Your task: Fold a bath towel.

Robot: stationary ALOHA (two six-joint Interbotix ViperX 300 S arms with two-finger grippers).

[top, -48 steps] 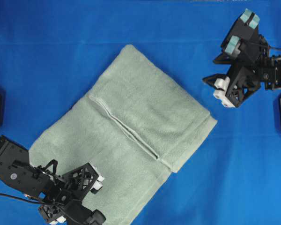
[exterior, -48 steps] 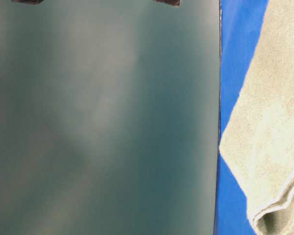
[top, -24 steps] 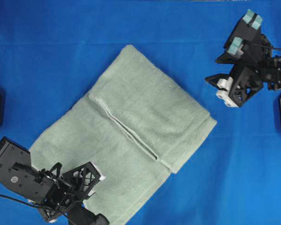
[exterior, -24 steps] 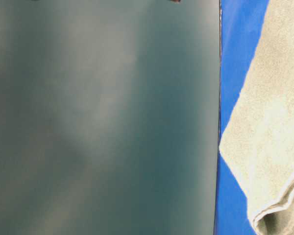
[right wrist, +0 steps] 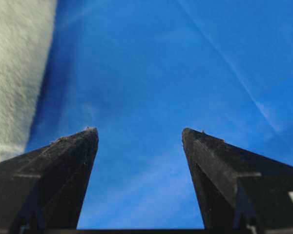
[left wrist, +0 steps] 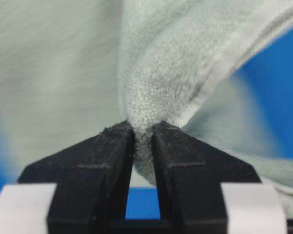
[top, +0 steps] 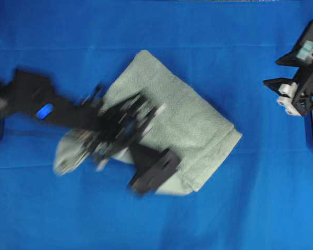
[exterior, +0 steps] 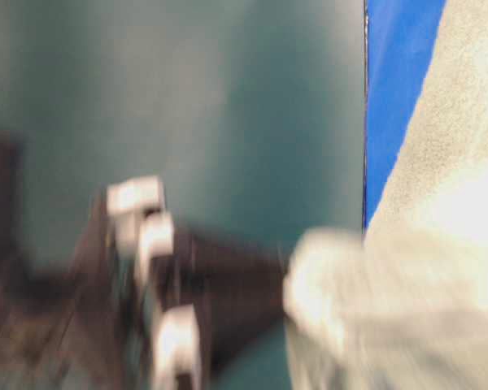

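Overhead: blue table covering [top: 208, 31] under bath towel [top: 198, 122]; left end effector [left wrist: 142, 141] pinching towel, right end effector [right wrist: 139, 134] spread.

a bright blue cloth [top: 208, 57] covers the whole surface, smooth but for a few faint creases, and evenly lit with no hard shadows. in the table-level view a dull teal panel [exterior: 252, 106] fills the left side, blurred, meeting the blue cloth at a straight vertical edge.

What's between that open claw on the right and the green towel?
Only bare blue table covering separates the right gripper from the bath towel, clearest in the overhead view.
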